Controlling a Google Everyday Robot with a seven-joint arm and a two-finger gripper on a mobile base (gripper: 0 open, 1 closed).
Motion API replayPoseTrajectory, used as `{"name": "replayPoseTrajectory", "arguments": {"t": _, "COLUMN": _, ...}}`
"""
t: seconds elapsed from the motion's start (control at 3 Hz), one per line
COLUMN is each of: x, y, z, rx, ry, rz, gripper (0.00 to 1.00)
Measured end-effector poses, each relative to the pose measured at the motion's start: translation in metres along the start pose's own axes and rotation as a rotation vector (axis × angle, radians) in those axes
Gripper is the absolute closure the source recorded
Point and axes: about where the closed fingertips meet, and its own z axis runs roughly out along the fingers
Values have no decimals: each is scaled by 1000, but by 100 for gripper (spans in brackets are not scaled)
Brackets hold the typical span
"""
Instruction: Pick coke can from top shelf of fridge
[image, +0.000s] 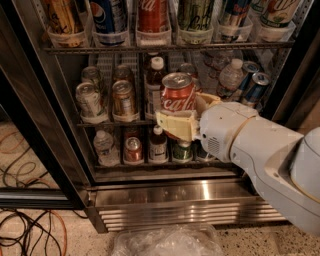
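The stainless-steel fridge (180, 200) is showing grey wire racks above a ribbed base grille. Its top shelf (200, 48) is carrying cans in clear plastic holders. A smooth white arm (265, 150) is reaching in from the right. Its gripper (187, 111) is hovering before the middle rack, well below the top shelf, with cream jaws clamping the upright red aluminium coke can (176, 95) between them.

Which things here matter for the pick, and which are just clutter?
Job: coke can, clamped in the gripper before the middle shelf; top shelf; fridge.
Lying about: Pepsi can, copper-brown can, water bottle, floor cables, plastic bag.
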Motion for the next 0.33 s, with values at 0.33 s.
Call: {"name": "replayPoseTrajectory", "arguments": {"t": 0.33, "x": 0, "y": 0, "z": 0, "rx": 0, "ry": 0, "rz": 0, "gripper": 100}}
